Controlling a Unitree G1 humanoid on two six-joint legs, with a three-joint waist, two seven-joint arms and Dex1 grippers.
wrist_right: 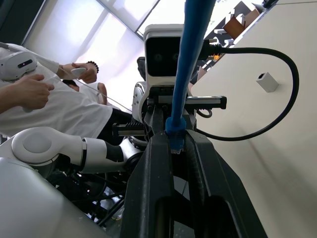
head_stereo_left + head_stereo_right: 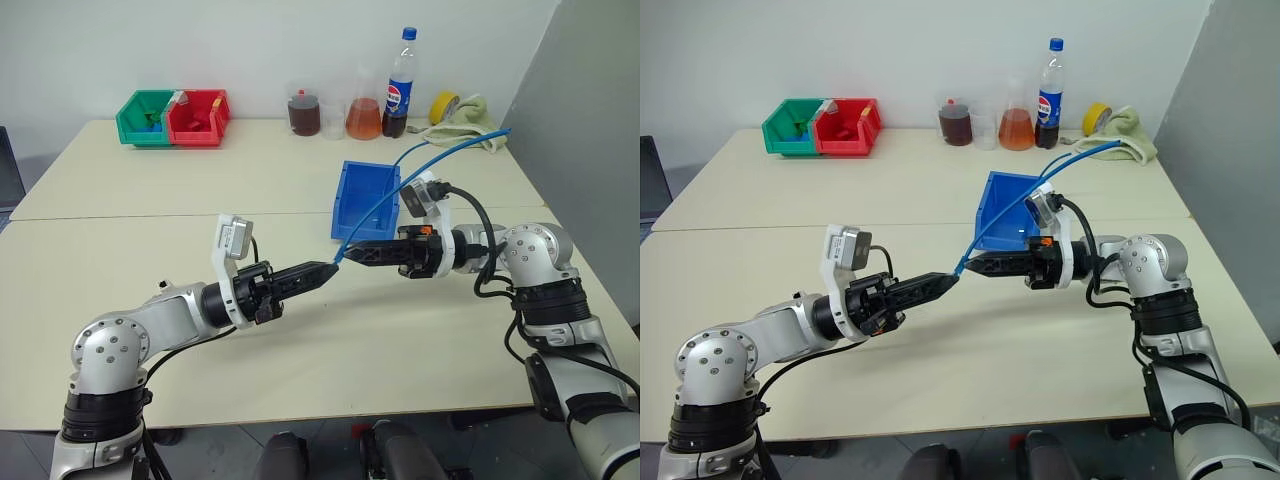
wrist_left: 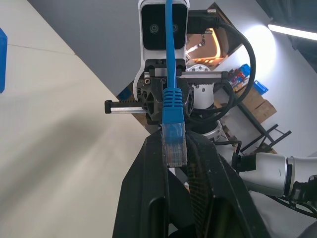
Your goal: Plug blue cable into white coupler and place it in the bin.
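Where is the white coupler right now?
In the right wrist view, the white coupler lies alone on the table, apart from both hands, which meet around the blue cable's plug in front of the bin.

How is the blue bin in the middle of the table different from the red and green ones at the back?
The blue bin is clearly larger than the red bin and the green bin. It stands alone near the middle of the table, while the red and green bins sit side by side, touching, at the far edge. The green bin holds small blue items; the blue bin's inside looks bare. All three are open-topped plastic bins.
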